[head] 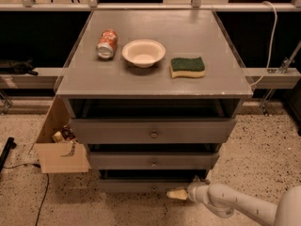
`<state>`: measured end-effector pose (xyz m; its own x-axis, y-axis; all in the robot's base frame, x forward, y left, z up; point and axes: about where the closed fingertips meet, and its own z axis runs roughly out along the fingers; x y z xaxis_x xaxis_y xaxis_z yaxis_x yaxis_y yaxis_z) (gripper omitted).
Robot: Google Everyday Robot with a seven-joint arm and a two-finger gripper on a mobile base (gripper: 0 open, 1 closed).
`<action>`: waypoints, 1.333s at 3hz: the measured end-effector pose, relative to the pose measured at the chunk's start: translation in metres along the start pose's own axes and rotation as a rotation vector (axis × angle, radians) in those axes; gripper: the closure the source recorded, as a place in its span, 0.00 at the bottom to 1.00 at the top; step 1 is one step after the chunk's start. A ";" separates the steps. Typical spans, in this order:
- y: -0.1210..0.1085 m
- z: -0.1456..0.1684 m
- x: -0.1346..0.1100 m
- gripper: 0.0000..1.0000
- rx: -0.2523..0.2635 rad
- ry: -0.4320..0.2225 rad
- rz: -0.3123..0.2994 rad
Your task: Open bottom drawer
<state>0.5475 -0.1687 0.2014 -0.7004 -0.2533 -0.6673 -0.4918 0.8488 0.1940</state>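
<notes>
Bottom drawer [131, 186], lowest of three in the grey cabinet [155, 86], shows no interior and is judged not yet pulled out. Gripper [178, 193] is low at the cabinet's foot, at the drawer front right of centre. It grasps nothing. The whole pull remains.

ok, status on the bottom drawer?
Gripper low, at front of narrow grey bottom drawer. Drawer not visibly pulled out. Nothing seen blocking it.

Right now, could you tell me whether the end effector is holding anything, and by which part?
It is holding nothing: the end effector is at the front of the bottom drawer, but it is open.
</notes>
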 end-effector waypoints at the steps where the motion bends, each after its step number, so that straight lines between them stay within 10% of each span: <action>1: 0.000 0.000 0.000 0.00 0.000 0.000 0.000; 2: 0.005 -0.008 -0.008 0.03 -0.008 0.002 -0.010; 4: 0.005 -0.008 -0.008 0.49 -0.008 0.002 -0.010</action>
<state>0.5464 -0.1660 0.2133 -0.6965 -0.2626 -0.6678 -0.5029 0.8424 0.1934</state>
